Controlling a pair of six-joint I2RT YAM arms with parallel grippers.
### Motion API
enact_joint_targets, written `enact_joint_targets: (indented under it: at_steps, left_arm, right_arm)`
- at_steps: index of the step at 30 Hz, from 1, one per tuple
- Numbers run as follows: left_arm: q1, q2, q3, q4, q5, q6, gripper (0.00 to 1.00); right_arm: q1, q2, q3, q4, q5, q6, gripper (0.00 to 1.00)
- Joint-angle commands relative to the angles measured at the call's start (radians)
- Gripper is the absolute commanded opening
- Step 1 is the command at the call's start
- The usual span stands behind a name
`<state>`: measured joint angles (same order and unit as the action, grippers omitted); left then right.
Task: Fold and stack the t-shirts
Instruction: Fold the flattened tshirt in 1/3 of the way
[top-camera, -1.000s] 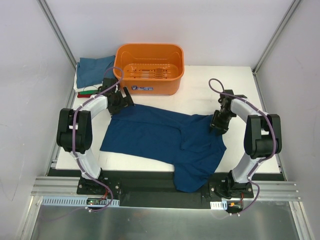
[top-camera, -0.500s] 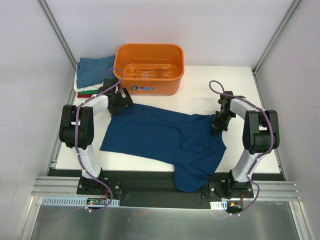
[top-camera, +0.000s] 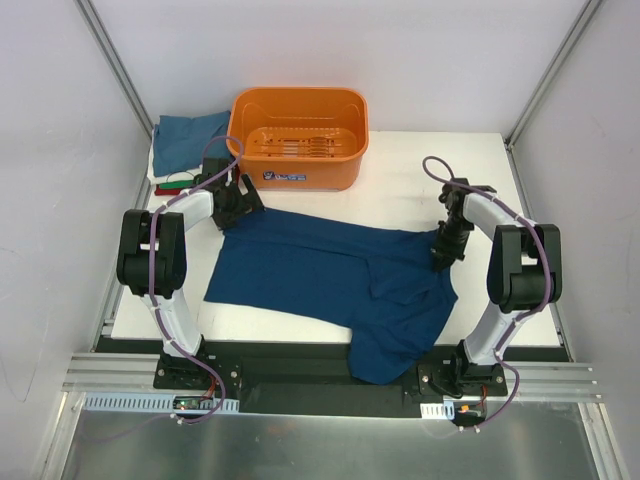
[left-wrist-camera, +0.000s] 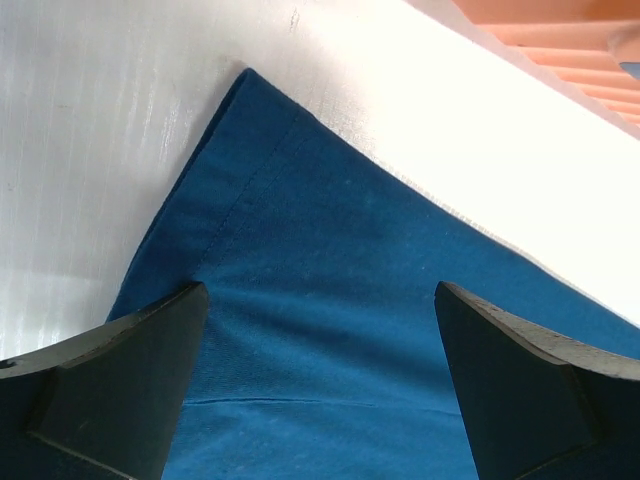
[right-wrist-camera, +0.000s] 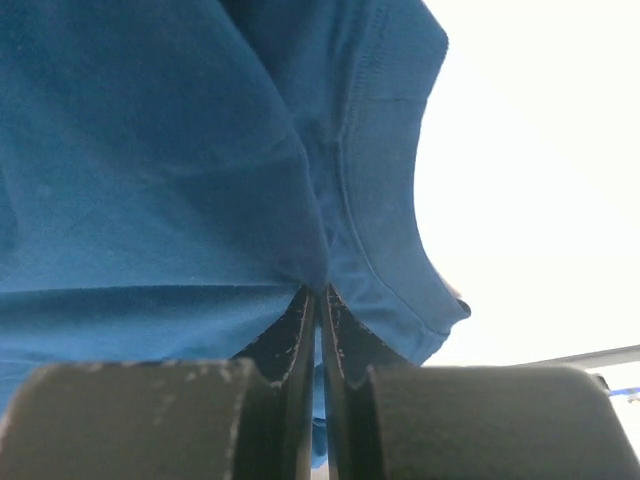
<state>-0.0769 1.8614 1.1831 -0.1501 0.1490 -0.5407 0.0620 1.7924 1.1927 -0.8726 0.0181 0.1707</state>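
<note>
My right gripper (right-wrist-camera: 318, 300) is pinched tight on a thin fold of the navy t-shirt (top-camera: 330, 275) at its right edge, beside a hemmed opening (sleeve or neck, I can't tell which). My left gripper (left-wrist-camera: 320, 300) stands wide apart with nothing in it, its fingers straddling the shirt's far-left corner just in front of the orange basket (top-camera: 300, 135). The shirt lies spread across the middle of the table (top-camera: 400, 185), one end drooping over the near edge between my bases. The folded teal t-shirt (top-camera: 185, 140) sits well apart at the far left.

My worry is that I have cloth on one side only. If I pull with the right now, the shirt will likely drag and bunch rather than stretch flat, and the hanging end's weight could tug that thin pinch loose. On the left, closing too high would miss the corner or catch one layer only, skewing the fold.
</note>
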Motion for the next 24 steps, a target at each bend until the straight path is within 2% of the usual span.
enact_joint_targets:
  at_steps: [1,5,11,13,16,17,19,20,24]
  left_arm:
    - [0.019,0.005,-0.031,-0.008,-0.048,-0.004,0.99]
    - [0.019,-0.011,-0.034,-0.017,-0.040,-0.004,0.99]
    - [0.019,-0.074,-0.020,-0.035,-0.014,0.007,0.99]
    - [0.017,-0.108,-0.016,-0.039,0.009,0.012,0.99]
    - [0.016,-0.158,-0.016,-0.039,0.047,0.007,0.99]
    - [0.014,-0.171,-0.016,-0.037,0.053,0.004,0.99]
    - [0.011,-0.197,-0.013,-0.039,0.079,0.002,1.00]
    - [0.006,-0.203,-0.010,-0.036,0.084,-0.001,0.99]
    - [-0.004,-0.153,0.044,-0.036,0.104,0.004,0.99]
  right_arm:
    - [-0.025,-0.021,0.022,-0.091,0.117,-0.020,0.06]
    - [-0.019,-0.019,-0.016,-0.098,0.075,-0.002,0.15]
    - [-0.016,-0.114,-0.009,-0.114,0.063,0.000,0.32]
    - [-0.014,-0.160,0.021,-0.086,0.008,-0.028,0.47]
    - [-0.014,-0.188,0.074,-0.029,-0.076,-0.036,0.55]
    - [-0.014,-0.183,0.099,0.006,-0.119,-0.037,0.65]
    - [-0.014,-0.166,0.116,0.046,-0.168,-0.039,0.71]
    - [-0.014,-0.141,0.123,0.084,-0.225,-0.039,0.80]
    - [-0.005,-0.055,0.143,0.174,-0.337,-0.019,0.92]
